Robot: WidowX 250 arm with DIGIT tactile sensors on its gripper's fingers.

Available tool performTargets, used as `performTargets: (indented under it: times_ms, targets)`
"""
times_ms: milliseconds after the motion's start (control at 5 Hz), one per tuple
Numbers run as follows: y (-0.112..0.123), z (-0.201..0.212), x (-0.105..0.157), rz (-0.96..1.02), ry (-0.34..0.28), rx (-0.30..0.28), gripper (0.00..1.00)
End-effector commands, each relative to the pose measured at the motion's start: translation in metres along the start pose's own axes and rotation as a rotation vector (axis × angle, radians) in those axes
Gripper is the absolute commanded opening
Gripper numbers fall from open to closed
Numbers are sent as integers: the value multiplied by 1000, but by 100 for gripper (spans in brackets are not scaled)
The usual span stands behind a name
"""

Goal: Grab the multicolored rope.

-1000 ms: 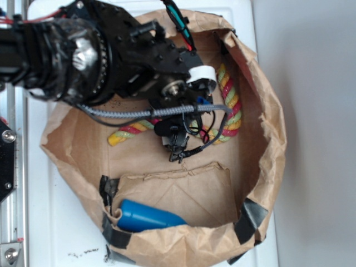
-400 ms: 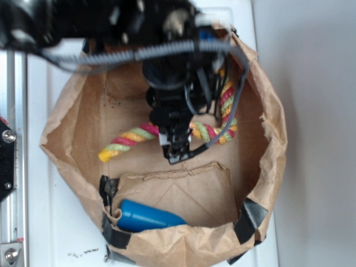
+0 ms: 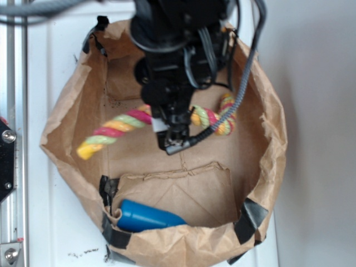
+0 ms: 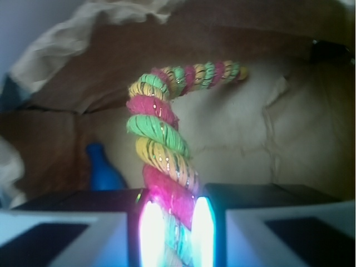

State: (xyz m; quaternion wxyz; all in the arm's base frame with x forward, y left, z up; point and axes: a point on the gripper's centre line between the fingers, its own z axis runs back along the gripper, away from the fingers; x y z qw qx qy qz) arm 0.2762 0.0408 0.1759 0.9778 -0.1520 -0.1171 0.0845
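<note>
The multicolored rope [image 3: 114, 129], twisted from red, yellow and pale green strands, hangs inside the brown paper bag [image 3: 272, 144]. My gripper [image 3: 173, 139] is shut on its middle. In the wrist view the rope [image 4: 158, 142] rises from between my two bright pads [image 4: 151, 233] and curls over to the right. In the exterior view its left end droops toward the bag's left wall and its right end [image 3: 222, 118] loops behind the grey cable. My arm hides the stretch of rope above the fingers.
A blue cylinder [image 3: 147, 216] lies on a folded paper flap [image 3: 183, 192] at the bag's front; it shows in the wrist view as a blue cylinder [image 4: 103, 169] too. A grey braided cable [image 3: 245, 83] hangs along the arm. A metal rail [image 3: 11, 167] runs down the left edge.
The arm has swung upright and risen toward the camera. The rope has lifted off the bag floor with it, its left end now drooping lower left and its right loop pulled in.
</note>
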Motion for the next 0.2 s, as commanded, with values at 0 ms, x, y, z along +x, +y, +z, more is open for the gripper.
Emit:
performTargets:
  times_ms: [0]
  targets:
    - [-20, 38, -4, 1, -92, 84, 0]
